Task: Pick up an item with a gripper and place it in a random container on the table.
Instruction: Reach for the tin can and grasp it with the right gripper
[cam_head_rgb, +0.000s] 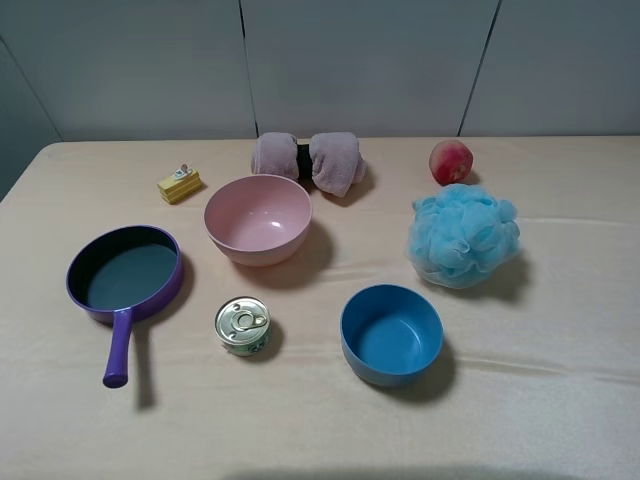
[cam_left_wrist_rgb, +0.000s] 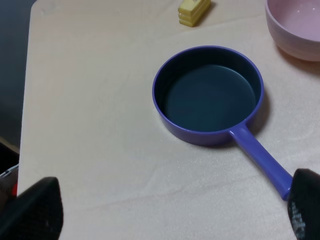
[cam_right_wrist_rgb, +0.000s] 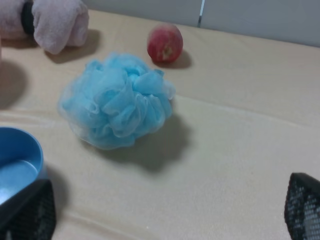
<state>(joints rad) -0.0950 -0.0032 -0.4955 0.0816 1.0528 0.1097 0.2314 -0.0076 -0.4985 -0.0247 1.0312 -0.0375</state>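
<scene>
The small tin can (cam_head_rgb: 243, 326) with a silver pull-tab lid stands upright on the beige table (cam_head_rgb: 520, 400), near the front left of centre. The pale-pink bowl (cam_head_rgb: 258, 222) is empty and stands behind the can; its edge shows in the left wrist view (cam_left_wrist_rgb: 295, 27). Neither arm shows in the exterior high view. My left gripper (cam_left_wrist_rgb: 170, 207) is open and empty, above the table near the purple pan's handle. My right gripper (cam_right_wrist_rgb: 165, 207) is open and empty, above bare table near the blue bath sponge. The can is out of both wrist views.
A purple long-handled pan (cam_head_rgb: 125, 272) lies left of the can. A blue bowl (cam_head_rgb: 391, 333) stands to the can's right. A blue bath sponge (cam_head_rgb: 464, 235), a peach (cam_head_rgb: 451, 161), a rolled pink towel (cam_head_rgb: 310, 160) and a yellow cake toy (cam_head_rgb: 179, 184) sit farther back.
</scene>
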